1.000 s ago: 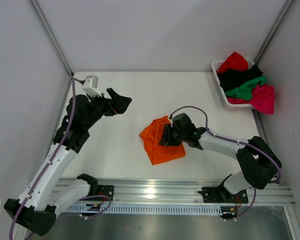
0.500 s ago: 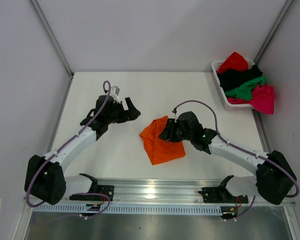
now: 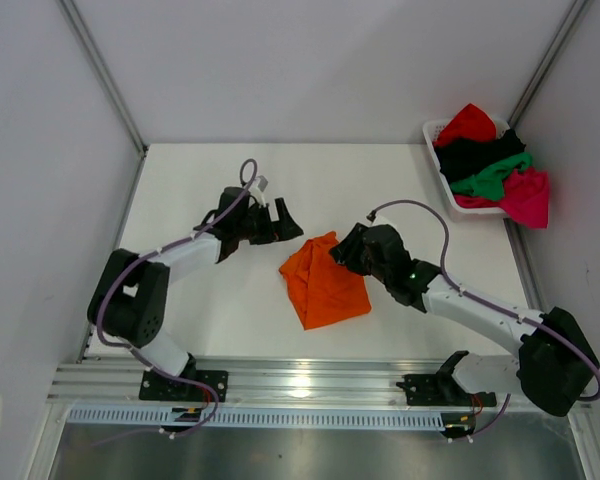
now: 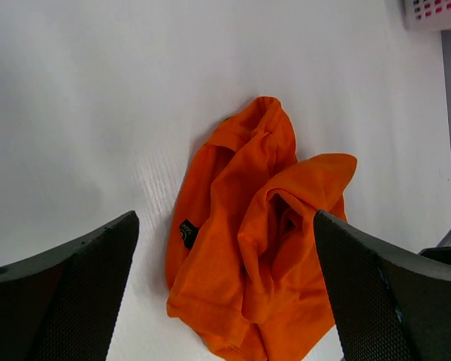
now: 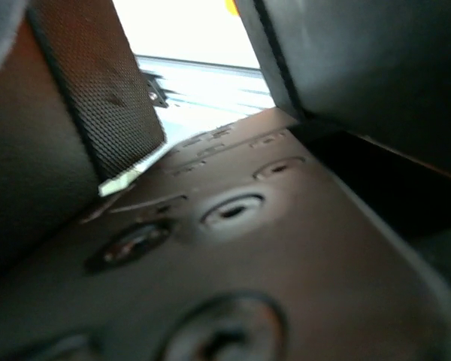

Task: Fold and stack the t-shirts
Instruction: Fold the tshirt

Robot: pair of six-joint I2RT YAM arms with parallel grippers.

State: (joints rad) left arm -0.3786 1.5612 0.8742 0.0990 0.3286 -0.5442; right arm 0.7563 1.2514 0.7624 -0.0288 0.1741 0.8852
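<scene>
A bright orange t-shirt lies crumpled on the white table, middle front. My left gripper hovers just left of its top corner, jaws wide open; in the left wrist view the orange shirt lies below, between the open fingers of this gripper, untouched. At the shirt's upper right edge my right gripper has its jaws apart. The right wrist view is blurred, with bright table showing between the gripper's fingers and nothing held. Red, black, green and magenta-pink t-shirts are heaped in the basket.
The white slatted basket stands at the back right corner against the wall. A metal rail with both arm bases runs along the near edge. Grey walls close in the table on the left, back and right.
My left arm swung down from the back left and reached toward the orange shirt. My right gripper rose and moved slightly back, jaws about as open as before. The shirt barely shifted.
</scene>
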